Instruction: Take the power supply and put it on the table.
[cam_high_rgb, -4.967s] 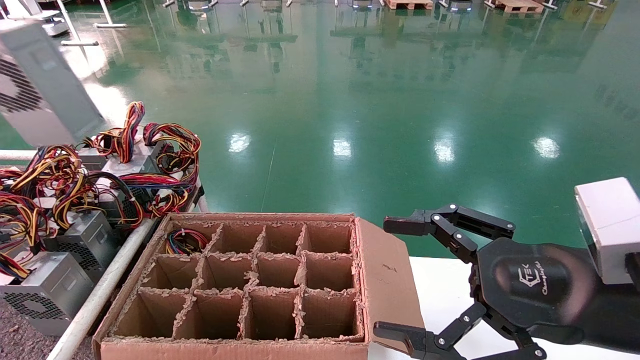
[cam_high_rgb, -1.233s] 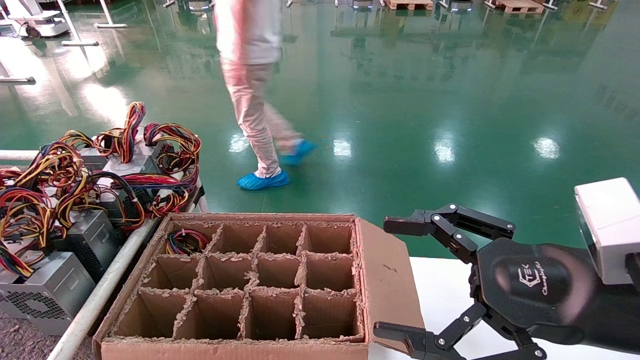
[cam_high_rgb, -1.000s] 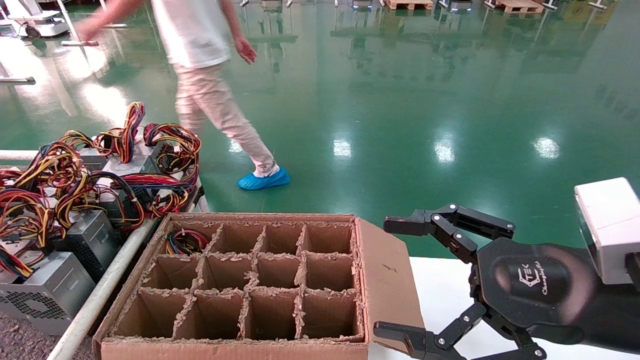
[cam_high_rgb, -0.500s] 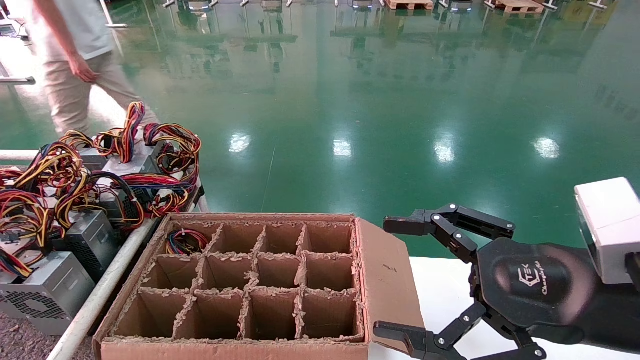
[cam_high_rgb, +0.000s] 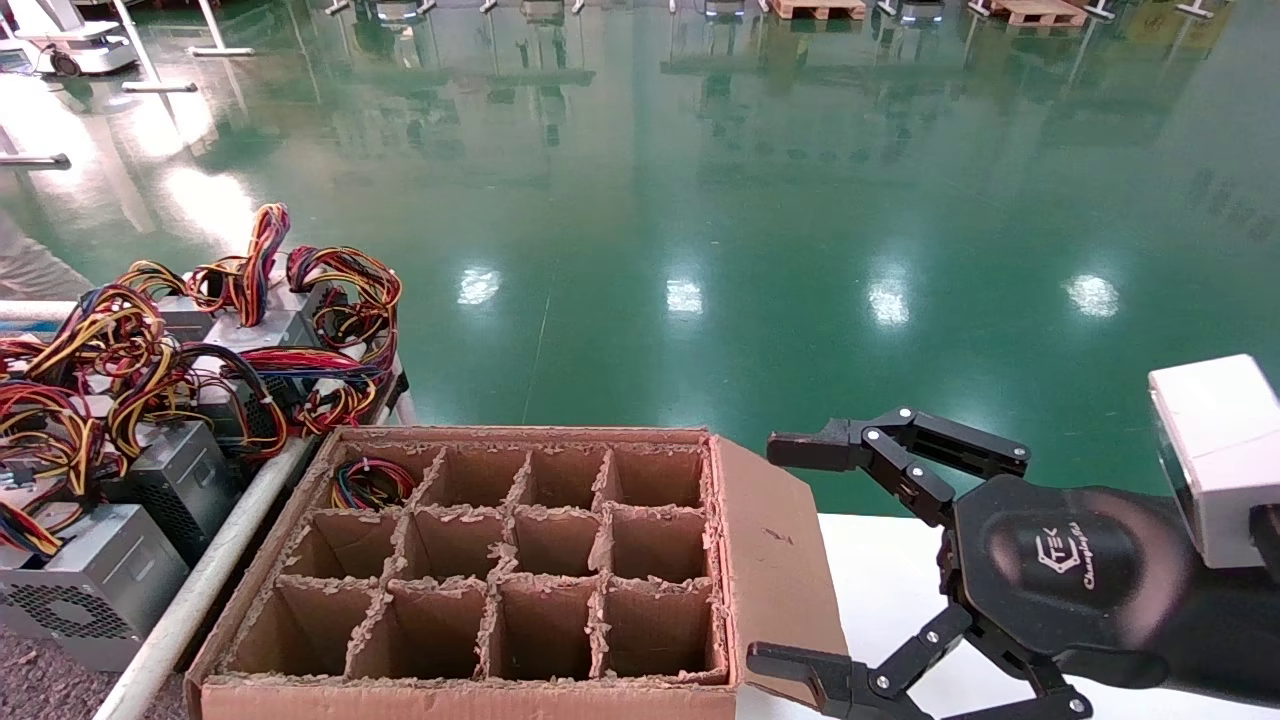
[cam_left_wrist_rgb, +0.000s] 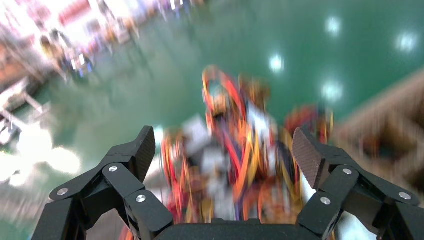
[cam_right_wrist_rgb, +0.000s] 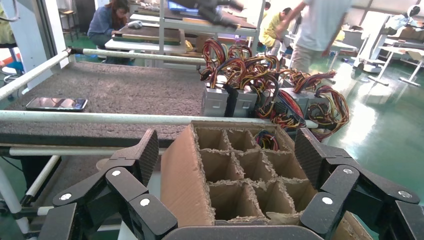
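Power supply (cam_high_rgb: 85, 590) flat, vent face forward

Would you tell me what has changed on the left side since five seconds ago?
The grey unit held high at far left then is gone from the head view; a passer-by crossed and is still partly in view there. The right gripper, open beside the cardboard box, and the power supplies on the table stayed put.

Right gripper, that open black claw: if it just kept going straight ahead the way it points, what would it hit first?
Most likely the cardboard box: the right gripper stands open, pointing at the box's upright side flap, though how far off it is remains unclear.
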